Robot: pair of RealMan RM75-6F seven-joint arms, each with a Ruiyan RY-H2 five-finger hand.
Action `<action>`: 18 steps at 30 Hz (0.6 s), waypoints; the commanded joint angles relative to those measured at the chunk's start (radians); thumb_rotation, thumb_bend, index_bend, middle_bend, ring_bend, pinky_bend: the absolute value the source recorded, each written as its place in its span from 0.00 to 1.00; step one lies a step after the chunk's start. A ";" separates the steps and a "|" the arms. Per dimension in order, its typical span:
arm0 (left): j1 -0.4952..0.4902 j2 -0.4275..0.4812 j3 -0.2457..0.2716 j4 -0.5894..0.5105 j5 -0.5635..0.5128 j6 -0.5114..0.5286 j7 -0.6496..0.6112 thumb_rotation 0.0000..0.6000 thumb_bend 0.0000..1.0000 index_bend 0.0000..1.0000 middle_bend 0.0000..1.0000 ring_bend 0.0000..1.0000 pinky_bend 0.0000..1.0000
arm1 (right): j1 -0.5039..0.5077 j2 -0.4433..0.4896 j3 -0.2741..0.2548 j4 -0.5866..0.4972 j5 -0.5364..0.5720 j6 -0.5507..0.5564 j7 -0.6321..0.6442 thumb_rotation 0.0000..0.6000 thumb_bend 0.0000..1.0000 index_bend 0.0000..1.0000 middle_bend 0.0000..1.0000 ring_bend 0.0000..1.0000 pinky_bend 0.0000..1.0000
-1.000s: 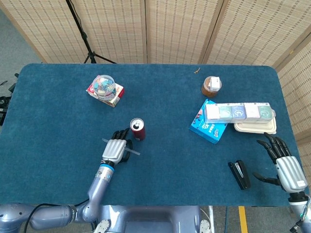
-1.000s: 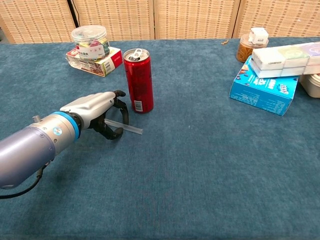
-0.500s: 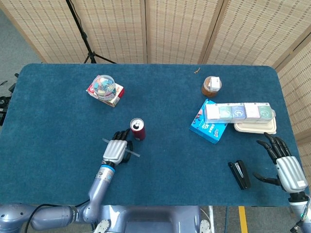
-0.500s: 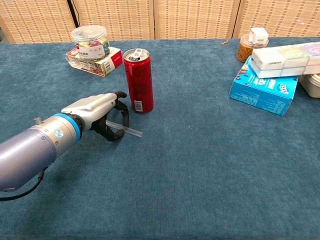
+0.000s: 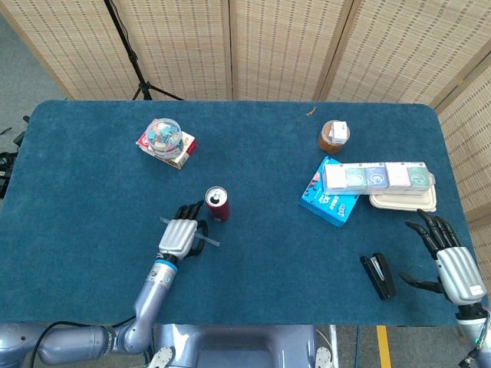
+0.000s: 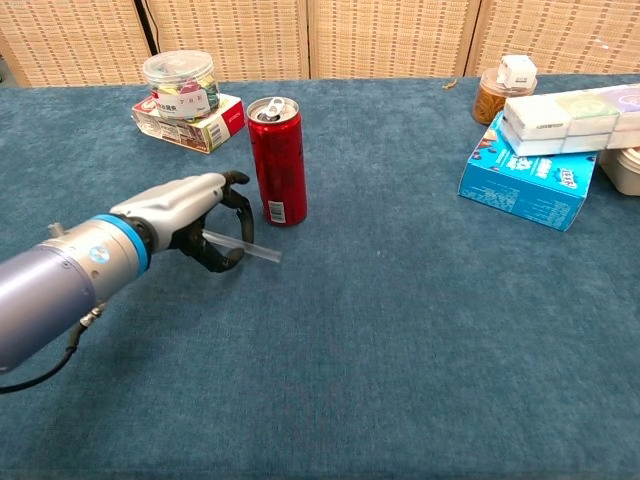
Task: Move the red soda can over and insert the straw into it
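The red soda can (image 5: 217,205) (image 6: 277,160) stands upright with its top open, left of the table's middle. Just to its left and nearer me, my left hand (image 5: 178,236) (image 6: 190,215) curls its fingers around a clear straw (image 5: 209,241) (image 6: 255,250). The straw lies roughly level, and its free end points right, below the can's base. Hand and can are close but apart. My right hand (image 5: 449,257) hovers at the table's near right corner, fingers spread and empty.
A black stapler (image 5: 378,276) lies left of my right hand. A blue box (image 5: 328,199), a row of white packs (image 5: 376,176) and a beige food container (image 5: 403,202) crowd the right side. A brown jar (image 5: 334,136) and a clip tub on a red box (image 5: 165,138) stand further back.
My left hand has risen a little, carrying the straw with it. The can and my right hand have stayed put.
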 commanded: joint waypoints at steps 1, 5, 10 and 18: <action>0.021 0.045 0.000 -0.041 0.022 0.004 -0.038 1.00 0.45 0.65 0.00 0.00 0.00 | 0.000 0.000 0.000 0.000 -0.001 0.001 0.000 1.00 0.00 0.14 0.00 0.00 0.03; 0.057 0.132 0.007 -0.104 0.070 -0.021 -0.151 1.00 0.45 0.65 0.00 0.00 0.00 | 0.000 0.000 -0.001 -0.002 -0.002 0.001 -0.002 1.00 0.00 0.14 0.00 0.00 0.03; 0.098 0.235 0.016 -0.157 0.177 -0.073 -0.355 1.00 0.45 0.65 0.00 0.00 0.00 | 0.000 -0.002 -0.003 -0.004 -0.004 -0.001 -0.008 1.00 0.00 0.14 0.00 0.00 0.03; 0.154 0.400 0.030 -0.192 0.439 -0.090 -0.750 1.00 0.45 0.65 0.00 0.00 0.00 | 0.002 -0.006 -0.006 -0.008 -0.006 -0.008 -0.020 1.00 0.00 0.14 0.00 0.00 0.03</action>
